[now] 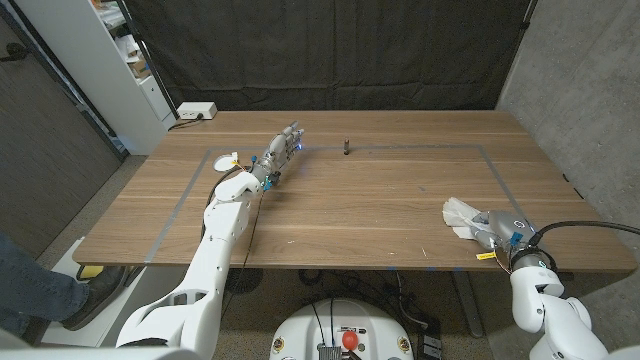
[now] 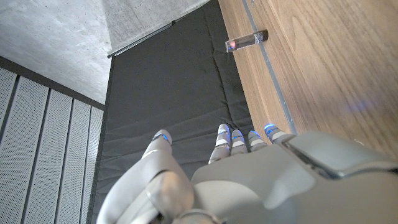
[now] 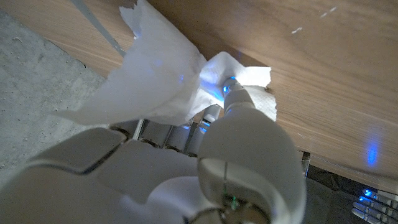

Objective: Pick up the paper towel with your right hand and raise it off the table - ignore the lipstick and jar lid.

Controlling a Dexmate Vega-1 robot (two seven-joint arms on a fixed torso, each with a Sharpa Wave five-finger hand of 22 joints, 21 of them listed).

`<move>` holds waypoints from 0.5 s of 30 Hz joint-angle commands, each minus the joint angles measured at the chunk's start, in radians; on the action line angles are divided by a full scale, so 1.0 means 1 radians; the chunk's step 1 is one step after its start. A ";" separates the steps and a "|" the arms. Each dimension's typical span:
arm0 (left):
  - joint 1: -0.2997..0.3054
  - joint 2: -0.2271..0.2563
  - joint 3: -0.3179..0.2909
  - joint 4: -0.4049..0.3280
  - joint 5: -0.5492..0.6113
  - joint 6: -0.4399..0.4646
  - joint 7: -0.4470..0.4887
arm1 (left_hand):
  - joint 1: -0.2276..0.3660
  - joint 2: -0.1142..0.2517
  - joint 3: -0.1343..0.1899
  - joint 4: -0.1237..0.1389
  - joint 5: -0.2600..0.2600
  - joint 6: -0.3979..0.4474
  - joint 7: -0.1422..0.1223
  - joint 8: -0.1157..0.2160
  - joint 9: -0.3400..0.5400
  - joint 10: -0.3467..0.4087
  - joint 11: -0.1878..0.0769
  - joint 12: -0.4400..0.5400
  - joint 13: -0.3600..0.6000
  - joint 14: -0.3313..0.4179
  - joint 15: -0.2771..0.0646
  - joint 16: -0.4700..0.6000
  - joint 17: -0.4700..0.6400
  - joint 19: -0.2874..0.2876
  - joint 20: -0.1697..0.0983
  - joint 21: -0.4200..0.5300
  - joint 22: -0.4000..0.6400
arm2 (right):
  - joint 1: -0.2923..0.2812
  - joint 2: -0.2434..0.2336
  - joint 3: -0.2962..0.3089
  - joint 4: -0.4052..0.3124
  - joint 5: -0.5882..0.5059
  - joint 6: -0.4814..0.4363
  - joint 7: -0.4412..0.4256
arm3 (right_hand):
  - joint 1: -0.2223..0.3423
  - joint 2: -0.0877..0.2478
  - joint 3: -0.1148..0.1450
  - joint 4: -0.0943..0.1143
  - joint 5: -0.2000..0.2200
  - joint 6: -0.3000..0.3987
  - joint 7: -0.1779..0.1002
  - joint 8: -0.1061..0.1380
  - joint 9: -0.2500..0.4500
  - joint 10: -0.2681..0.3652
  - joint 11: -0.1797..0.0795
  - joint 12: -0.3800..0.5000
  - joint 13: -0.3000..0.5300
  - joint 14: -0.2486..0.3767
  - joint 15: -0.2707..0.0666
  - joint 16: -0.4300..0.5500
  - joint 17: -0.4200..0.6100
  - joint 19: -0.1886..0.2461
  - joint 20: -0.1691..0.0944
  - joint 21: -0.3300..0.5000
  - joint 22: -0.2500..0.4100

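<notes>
The right hand [image 1: 497,228] grips the crumpled white paper towel [image 1: 460,216], its ragged edge sticking up.

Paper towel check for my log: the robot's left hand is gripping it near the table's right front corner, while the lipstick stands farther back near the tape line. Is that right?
Not quite: the right hand grips the paper towel, not the left. The head view shows this near the table's right front corner, and the right wrist view shows fingers in the white sheet. The left hand holds nothing. The lipstick does stand farther back near the tape line.
</notes>
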 commanded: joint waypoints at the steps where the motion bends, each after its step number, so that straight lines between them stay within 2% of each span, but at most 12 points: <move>1: -0.001 -0.001 0.001 0.002 -0.003 -0.003 -0.003 | -0.002 0.004 0.005 -0.006 0.000 0.008 0.002 -0.002 0.003 -0.002 -0.002 0.001 0.000 -0.010 0.003 0.000 0.005 -0.137 0.005 -0.003 0.002 | -0.013 0.015 0.014 -0.023 -0.017 0.008 -0.019 | 0.010 0.002 0.000 0.005 -0.006 0.009 0.001 0.000 0.003 0.007 0.002 0.001 0.004 0.004 -0.052 -0.002 0.002 0.007 0.001 -0.001 0.001; 15: -0.001 0.000 0.001 0.001 -0.006 -0.006 -0.007 | -0.003 0.005 0.005 -0.008 0.000 0.009 0.004 -0.002 0.003 -0.002 -0.001 0.001 0.000 -0.010 0.003 0.000 0.004 -0.137 0.006 -0.004 0.002 | -0.031 0.031 0.028 -0.060 -0.048 0.022 -0.026 | 0.018 0.003 0.000 0.005 -0.015 0.013 -0.001 -0.003 0.004 0.012 0.003 -0.001 0.005 0.008 -0.057 -0.006 0.004 0.009 0.001 -0.005 0.001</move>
